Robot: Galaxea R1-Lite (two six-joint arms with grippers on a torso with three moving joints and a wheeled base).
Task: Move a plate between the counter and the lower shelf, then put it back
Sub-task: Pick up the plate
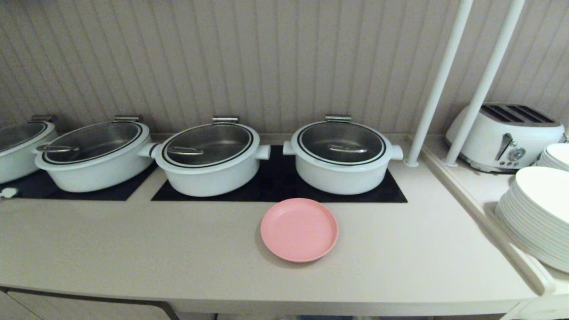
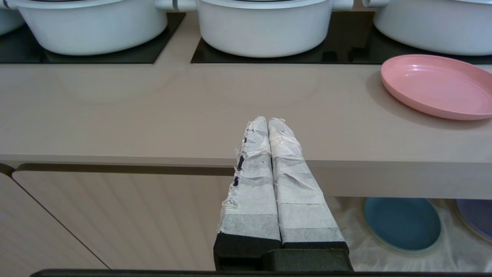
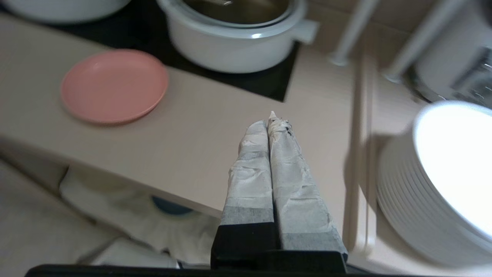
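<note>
Hovering my right gripper (image 3: 269, 121) over the counter (image 1: 178, 258) with its taped fingers pressed together and empty, I judge the pickup not yet begun. The pink plate (image 1: 299, 229) lies to its left, near the rightmost lidded pot (image 1: 341, 155). Next: spread, reach its rim. Left gripper (image 2: 268, 122) is likewise pinched, idle. The lower shelf (image 2: 453, 250) holds a blue plate (image 2: 401, 223).

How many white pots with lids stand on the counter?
4: round white lidded pots in a row along the wall, far left (partly cut off), left, middle, right. More may lie beyond the view.
</note>
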